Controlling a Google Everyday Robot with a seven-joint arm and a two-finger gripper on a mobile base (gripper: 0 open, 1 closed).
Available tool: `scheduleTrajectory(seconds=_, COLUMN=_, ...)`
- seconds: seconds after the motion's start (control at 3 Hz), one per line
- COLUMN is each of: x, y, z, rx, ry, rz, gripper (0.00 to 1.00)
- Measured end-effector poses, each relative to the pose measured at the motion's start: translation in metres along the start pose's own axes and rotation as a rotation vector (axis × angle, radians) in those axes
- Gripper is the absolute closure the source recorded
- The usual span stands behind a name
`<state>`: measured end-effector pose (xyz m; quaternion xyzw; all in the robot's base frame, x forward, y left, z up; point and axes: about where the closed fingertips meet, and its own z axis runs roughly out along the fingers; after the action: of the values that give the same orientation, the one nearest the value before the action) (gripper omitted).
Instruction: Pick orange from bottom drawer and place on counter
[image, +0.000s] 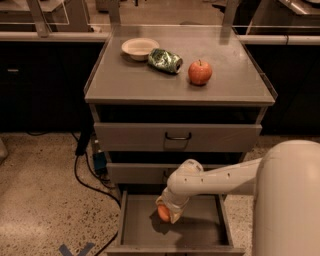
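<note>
1. The gripper (169, 214) is seen inside the open bottom drawer (200, 235), at the left half of its tray and above the grey floor.
2. The orange (163, 214) is grasped by the gripper. Its left side is exposed, while the rest is covered by the pale gripper parts wrapped around it.
3. A dark shadow is cast on the drawer floor just below and to the left of the orange, so the fruit appears to be held slightly off the floor.
4. The white arm (220, 177) is stretched from the lower right of the view across the front of the cabinet and is bent downwards into the drawer at its rounded wrist.
5. The middle drawer (135, 172) is partly hidden behind the arm and is shut.
6. The top drawer (130, 136) is also shut, and a dark wire handle (178, 136) is seen at its centre.
7. On the grey tabletop (125, 80) three things are set from the middle towards the front: a pale bowl (140, 48) at the left, a green crumpled can or packet (165, 60) lying on its side just beside the bowl, and a red apple (200, 73) with a stem near it on the right.
8. Black cables (82, 175) are trailed over the speckled floor (40, 200) to the left of the cabinet.
</note>
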<state>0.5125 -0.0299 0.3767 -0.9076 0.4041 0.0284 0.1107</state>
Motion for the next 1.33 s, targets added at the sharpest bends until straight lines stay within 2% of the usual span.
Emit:
scheduleTrajectory(seconds=0.67, x=0.008, y=-0.013, z=-0.141, rx=0.031, ry=0.137, rz=0.011, gripper=1.00)
scheduleTrajectory(seconds=1.0, x=0.008, y=-0.013, z=-0.141, rx=0.031, ry=0.137, rz=0.011, gripper=1.00)
scheduleTrajectory(seconds=1.33, x=0.008, y=-0.013, z=-0.151, rx=0.055, ry=0.117, rz=0.003, gripper=1.00)
